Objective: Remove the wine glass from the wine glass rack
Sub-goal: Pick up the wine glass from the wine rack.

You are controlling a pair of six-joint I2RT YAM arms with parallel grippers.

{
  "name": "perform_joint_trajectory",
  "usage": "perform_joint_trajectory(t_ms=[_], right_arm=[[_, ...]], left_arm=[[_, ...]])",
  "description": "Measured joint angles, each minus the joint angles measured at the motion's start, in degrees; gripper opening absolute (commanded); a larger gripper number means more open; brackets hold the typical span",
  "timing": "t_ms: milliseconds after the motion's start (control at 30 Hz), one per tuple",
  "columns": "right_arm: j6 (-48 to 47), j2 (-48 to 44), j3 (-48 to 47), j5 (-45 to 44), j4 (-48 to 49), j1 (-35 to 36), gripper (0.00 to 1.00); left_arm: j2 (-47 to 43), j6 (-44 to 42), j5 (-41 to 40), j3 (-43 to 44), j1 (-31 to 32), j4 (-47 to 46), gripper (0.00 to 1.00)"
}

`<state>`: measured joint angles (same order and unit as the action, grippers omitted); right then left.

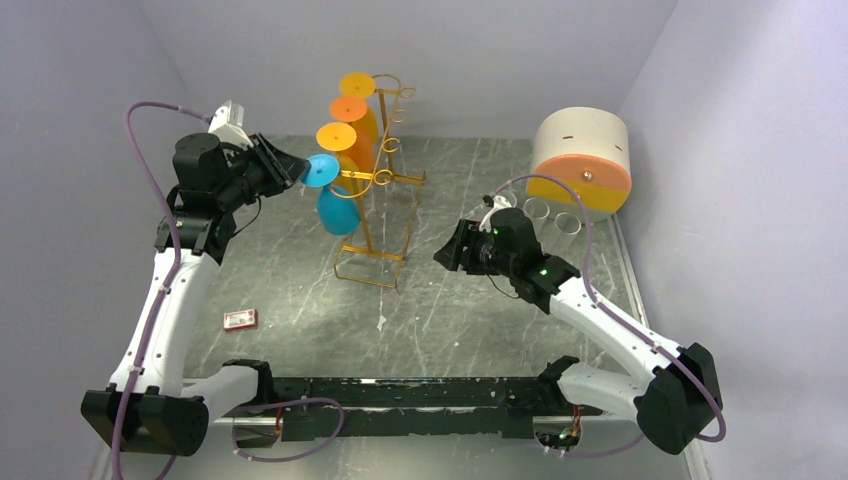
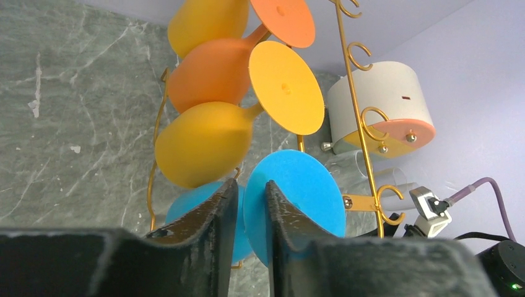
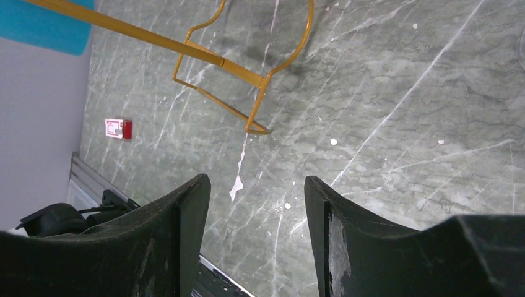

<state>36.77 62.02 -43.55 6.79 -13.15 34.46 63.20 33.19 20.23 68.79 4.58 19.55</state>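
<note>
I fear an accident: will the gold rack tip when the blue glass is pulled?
Probably, if tugged sideways: the wine glass rack is tall thin wire, narrow-based. The orange glasses hung high likely make it top-heavy.

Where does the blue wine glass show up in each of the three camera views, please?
Top external: the blue wine glass hangs left of centre, at the near end of the row of glasses.
Left wrist: bottom centre, with its round foot facing the camera.
Right wrist: probably the blue patch in the top left corner; only a sliver shows.
Shared landmark: the gold wire rack.
</note>
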Motion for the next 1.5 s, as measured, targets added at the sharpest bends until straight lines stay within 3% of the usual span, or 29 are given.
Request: perform_joint_trajectory(t_ms=[400, 900, 1067, 1133, 1233, 1433, 1500], right_arm=[[0.3, 0.4, 0.0, 0.3, 0.4, 0.0, 0.61], [0.6, -0.1, 0.1, 0.3, 0.9, 0.0, 0.62], [0.7, -0.1, 0.1, 0.3, 0.8, 0.0, 0.62], [0.7, -0.1, 0.1, 0.3, 0.8, 0.0, 0.62], [0.9, -0.2, 0.1, 0.3, 0.9, 0.0, 0.62], [0.9, -0.3, 0.1, 0.3, 0.8, 0.0, 0.62], [0.9, -0.3, 0.1, 0.1, 0.7, 0.0, 0.62]], left_arm=[[-1.4, -0.2, 0.5, 0.0, 0.0, 0.2, 0.07], [-3.1, 1.0, 0.0, -1.2, 0.0, -0.2, 0.07], [-3.6, 0.0, 0.3, -1.7, 0.0, -0.2, 0.19], [-3.7, -0.4, 0.6, -2.4, 0.0, 0.0, 0.29], [-3.7, -0.7, 1.1, -3.0, 0.0, -0.3, 0.33], [-3.3, -0.6, 4.0, -3.2, 0.0, -1.0, 0.30], [-3.0, -0.6, 4.5, -3.2, 0.0, -1.3, 0.23]])
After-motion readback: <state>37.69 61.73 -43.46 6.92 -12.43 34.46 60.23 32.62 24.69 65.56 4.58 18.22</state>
